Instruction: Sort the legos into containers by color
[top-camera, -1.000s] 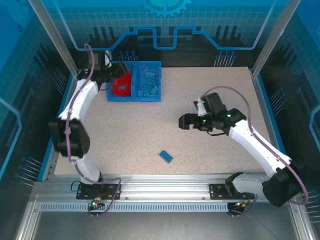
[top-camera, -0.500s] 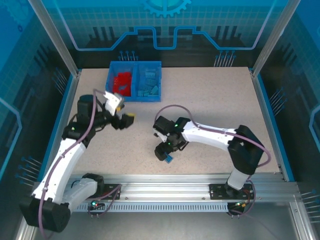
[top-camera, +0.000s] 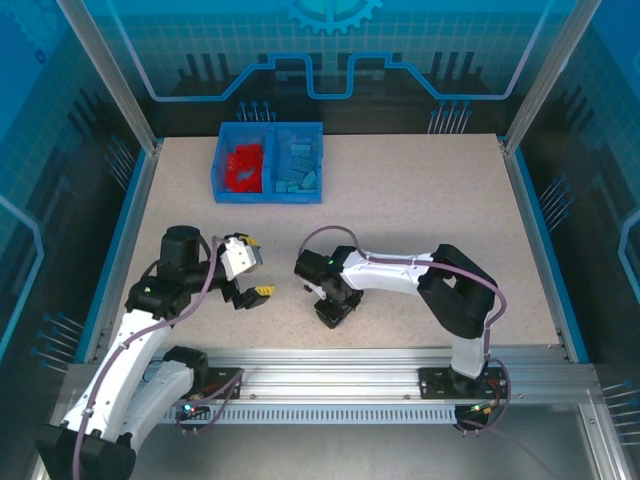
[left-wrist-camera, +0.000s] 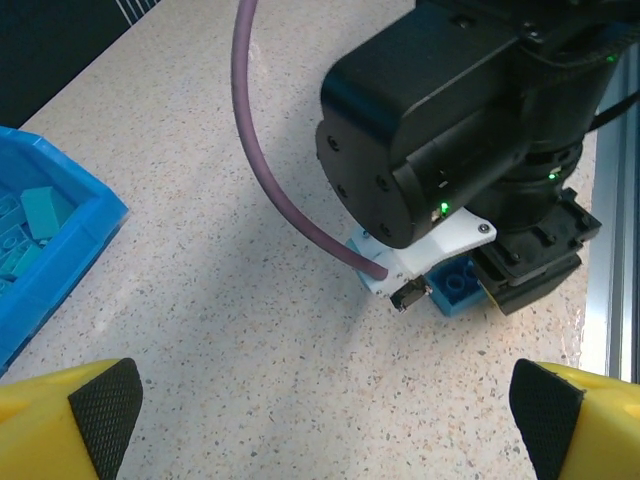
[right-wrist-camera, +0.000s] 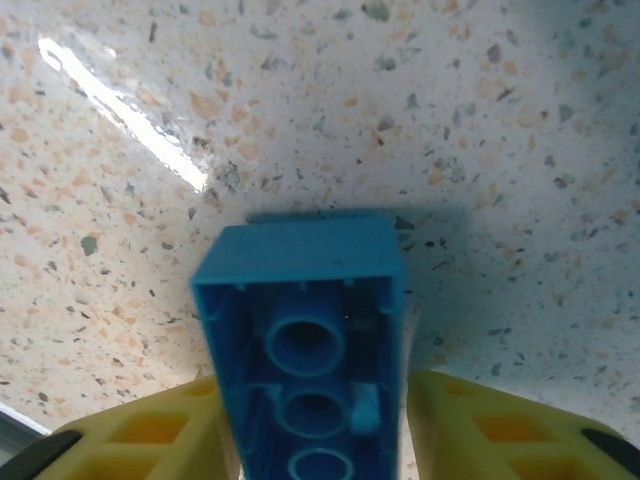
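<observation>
Right wrist view: pinching a light blue lego (right-wrist-camera: 300, 300) in the right gripper (right-wrist-camera: 320, 440), at the table's (top-camera: 430, 200) near middle. Just left, left gripper (left-wrist-camera: 325, 415) spread wide, empty. Far left, bin (top-camera: 268, 195) with red legos (top-camera: 243, 167) left, blue legos (top-camera: 300, 165) right.

Pinched in right gripper (top-camera: 335, 312), near front: small light-blue rectangular plastic brick (right-wrist-camera: 300, 300), hollow underside showing. Far left: shallow blue two-compartment plastic bin (top-camera: 300, 197), red bricks (top-camera: 243, 167) left, light-blue bricks (top-camera: 298, 165) right.

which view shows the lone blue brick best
Right wrist: the blue brick sits large between the yellow fingers, hollow underside visible. Left wrist shows a corner under the right gripper; top external, the gripper covers it.
</observation>
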